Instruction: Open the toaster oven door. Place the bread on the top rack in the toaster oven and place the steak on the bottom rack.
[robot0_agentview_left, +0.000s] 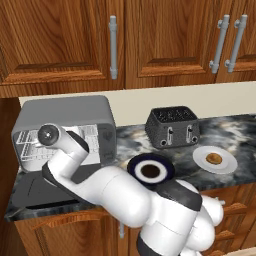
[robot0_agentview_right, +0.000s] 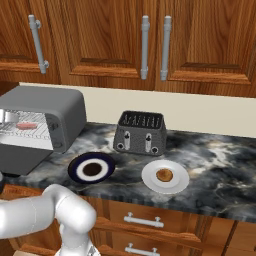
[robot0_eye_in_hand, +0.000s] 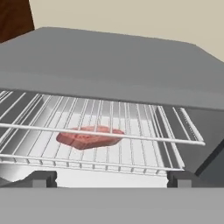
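One toaster oven (robot0_agentview_right: 45, 112), door (robot0_agentview_right: 20, 157) down. Two wire racks (robot0_eye_in_hand: 109, 118) inside. One steak (robot0_eye_in_hand: 89, 137). One bun (robot0_agentview_right: 164, 175). Two plates: one white (robot0_agentview_right: 150, 182), one dark-rimmed (robot0_agentview_right: 75, 167). One black toaster (robot0_agentview_right: 140, 132). Upper cabinet handles (robot0_agentview_right: 145, 47): three in each base view.

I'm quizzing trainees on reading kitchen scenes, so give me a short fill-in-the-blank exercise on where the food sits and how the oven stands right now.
1. The toaster oven door hangs ____, folded down flat in front of the toaster oven.
2. The steak lies on a wire ____ inside the oven.
3. The bread rests on a white ____ on the counter.
4. The dark toaster stands to the ____ of the toaster oven in both base views.

Missing words: open; rack; plate; right
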